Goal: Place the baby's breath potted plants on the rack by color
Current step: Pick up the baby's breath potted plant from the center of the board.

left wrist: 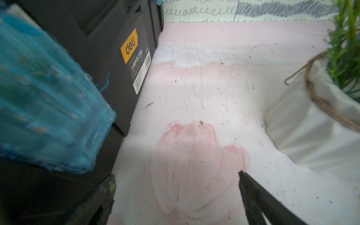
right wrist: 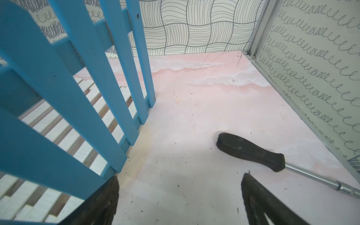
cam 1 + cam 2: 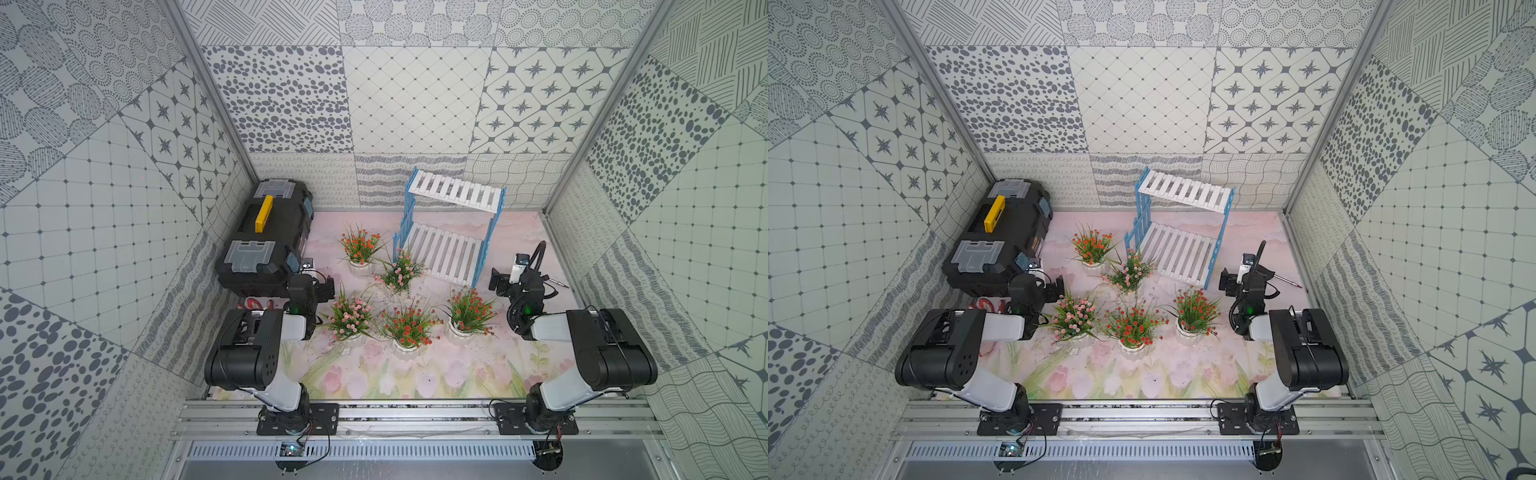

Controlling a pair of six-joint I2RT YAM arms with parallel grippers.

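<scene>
Left hand [image 1: 176,175]: wide, empty, beside black toolbox [image 3: 266,237]. Baby's breath potted plants [image 3: 409,326]: five, three orange-red, two pink, all on tabletop [image 3: 457,374], near rack [image 3: 449,249]. Right hand [image 2: 180,176]: wide, empty, near screwdriver [image 2: 251,152].

Walls [image 3: 374,104] papered in grey-on-white patchwork patterns of dots, stars, grids and squiggles close round me. My desk [image 3: 415,374] is pale pink, painted with tulips along its near edge. A black toolbox [image 3: 266,241] sits along its left edge.

Five potted plants [image 3: 409,326] on floral mat [image 3: 374,382] (three orange-red, two pink), near rack [image 3: 446,253]; black toolbox [image 3: 266,237] in back corner.
</scene>
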